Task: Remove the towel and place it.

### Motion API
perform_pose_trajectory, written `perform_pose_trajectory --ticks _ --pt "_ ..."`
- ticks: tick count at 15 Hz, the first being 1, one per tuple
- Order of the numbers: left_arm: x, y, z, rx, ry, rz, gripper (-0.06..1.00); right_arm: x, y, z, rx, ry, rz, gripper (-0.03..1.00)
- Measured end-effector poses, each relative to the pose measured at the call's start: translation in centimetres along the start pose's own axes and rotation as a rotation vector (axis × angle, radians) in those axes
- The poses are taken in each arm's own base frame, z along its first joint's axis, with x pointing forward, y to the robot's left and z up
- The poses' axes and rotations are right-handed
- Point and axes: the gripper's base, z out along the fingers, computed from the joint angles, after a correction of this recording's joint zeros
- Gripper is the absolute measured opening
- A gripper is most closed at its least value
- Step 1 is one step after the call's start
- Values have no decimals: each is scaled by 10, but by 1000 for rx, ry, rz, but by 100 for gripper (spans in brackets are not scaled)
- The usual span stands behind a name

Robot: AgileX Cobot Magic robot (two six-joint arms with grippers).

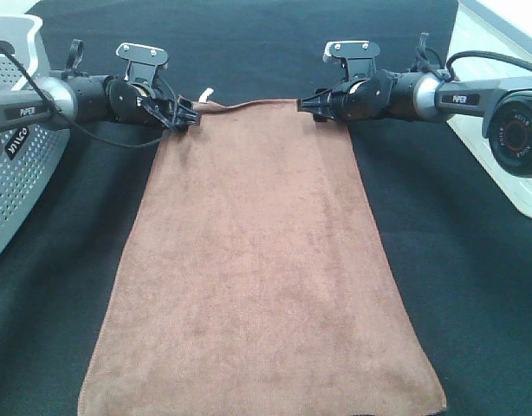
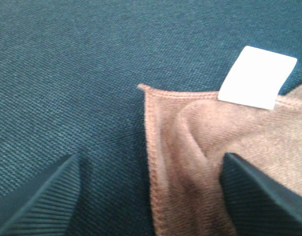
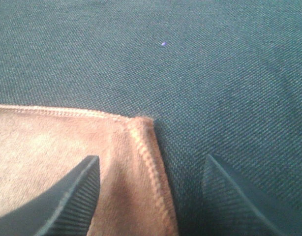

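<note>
The brown plush towel point(image 1: 257, 260) lies spread flat on the dark cloth-covered table, reaching from the far middle to the front edge of the exterior view. Its white tag point(image 1: 207, 91) sticks out at the far left corner. My left gripper point(image 1: 186, 113) is open at that corner; in the left wrist view its fingers point(image 2: 38, 196) straddle the towel corner point(image 2: 190, 147) beside the tag point(image 2: 256, 76). My right gripper point(image 1: 314, 106) is open at the far right corner; its fingers point(image 3: 72, 196) straddle that corner point(image 3: 136, 162), which rests on the table.
A white perforated basket point(image 1: 15, 165) stands at the left edge. A white box or tray point(image 1: 496, 95) lies at the right, behind my right arm. The dark tablecloth point(image 1: 474, 295) surrounds the towel.
</note>
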Motion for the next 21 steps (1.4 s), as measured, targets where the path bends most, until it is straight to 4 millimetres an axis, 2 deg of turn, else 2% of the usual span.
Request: perform_pose_trajectory --ticks 6,8,9,10,11,12,13,14,18,20,21 --pt "-2 2 -2 -1 10 3 76 -5 -15 0 29 -51 24 56" --pt "-16 3 -11 6 26 2 76 -3 -14 -2 19 -7 24 56" --pt "-29 3 -20 10 23 1 76 -10 -13 -8 10 14 24 56" --pt "-29 3 -20 10 23 1 76 -10 -13 -8 10 14 24 56" --pt "-64 3 -46 23 25 -1 76 -58 -6 -48 -25 50 17 56" --pt "-64 3 -46 23 25 -1 76 -58 -6 -48 -25 50 17 56" --pt "-88 3 -70 38 52 2 76 -77 -3 -69 -44 82 13 57" --pt "-103 3 -89 52 95 6 76 -92 0 -90 -65 132 7 58" --pt "-135 8 -159 46 327 53 76 -139 6 -181 -69 305 -36 58" --pt "-151 33 -194 -48 370 36 76 -162 2 -225 -9 296 -13 58" --pt "-159 53 -214 -88 377 -6 76 -170 -7 -243 20 295 14 58"
